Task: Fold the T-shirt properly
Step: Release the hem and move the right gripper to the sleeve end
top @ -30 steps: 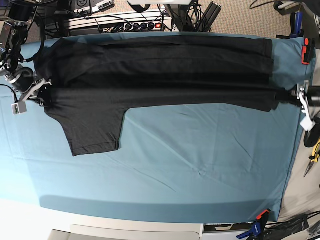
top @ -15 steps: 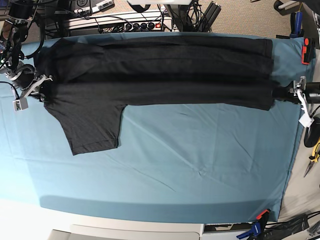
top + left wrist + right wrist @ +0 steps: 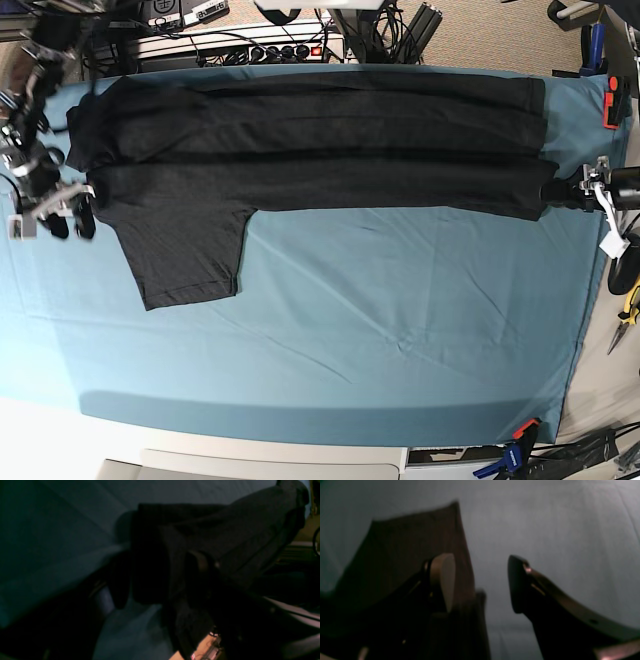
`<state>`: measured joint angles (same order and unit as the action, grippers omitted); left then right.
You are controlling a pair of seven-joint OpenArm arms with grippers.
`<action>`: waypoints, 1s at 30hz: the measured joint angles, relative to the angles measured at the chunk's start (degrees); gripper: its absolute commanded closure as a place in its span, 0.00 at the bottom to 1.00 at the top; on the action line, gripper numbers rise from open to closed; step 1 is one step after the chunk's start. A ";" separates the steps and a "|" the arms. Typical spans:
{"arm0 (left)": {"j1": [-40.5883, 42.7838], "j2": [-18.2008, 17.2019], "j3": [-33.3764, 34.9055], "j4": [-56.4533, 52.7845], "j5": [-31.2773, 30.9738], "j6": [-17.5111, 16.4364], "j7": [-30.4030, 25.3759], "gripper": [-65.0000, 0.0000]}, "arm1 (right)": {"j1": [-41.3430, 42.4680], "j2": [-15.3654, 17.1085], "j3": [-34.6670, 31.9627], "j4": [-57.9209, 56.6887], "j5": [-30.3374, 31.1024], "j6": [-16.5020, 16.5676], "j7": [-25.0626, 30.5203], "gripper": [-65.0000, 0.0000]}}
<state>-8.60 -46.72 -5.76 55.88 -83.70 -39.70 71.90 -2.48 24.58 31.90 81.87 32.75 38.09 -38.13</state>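
The T-shirt [image 3: 310,150] lies lengthwise along the table's far edge, one sleeve pointing toward the near side. The right gripper [image 3: 480,582] stands open, empty, beside the collar end. The left gripper [image 3: 560,193] has opened at the hem, releasing it.

No legible text, labels, brand marks or numbers in any view. Both wrist views dark and blurred. Equipment behind the table in the base view too small to read.
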 measured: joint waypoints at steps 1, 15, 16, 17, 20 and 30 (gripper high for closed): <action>0.00 0.00 0.00 0.00 0.00 0.00 0.00 0.46 | 1.53 -1.51 0.02 0.00 -2.29 -1.31 -0.02 0.48; 0.00 0.00 0.00 0.02 0.09 0.00 -0.04 0.46 | 25.86 -8.46 0.24 -34.53 -11.56 -4.59 8.83 0.48; 0.00 0.00 0.00 -0.02 0.11 0.02 -0.04 0.46 | 27.30 -8.55 0.24 -36.92 -12.04 -4.66 8.96 0.48; 0.00 0.00 0.00 -0.02 0.07 0.00 -0.02 0.46 | 28.57 -8.68 0.24 -38.84 -11.96 -4.55 9.51 0.48; 0.00 0.00 0.00 0.00 0.07 0.00 -0.02 0.46 | 31.12 -8.94 0.15 -42.56 -11.87 -4.61 9.51 0.48; 0.00 0.00 0.00 0.00 0.04 0.00 -0.02 0.46 | 31.39 -8.72 -8.13 -43.12 -11.21 -4.63 9.70 0.49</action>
<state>-8.60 -46.72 -5.76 55.88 -83.66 -39.70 71.88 28.91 15.86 23.77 38.74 21.54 33.45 -28.42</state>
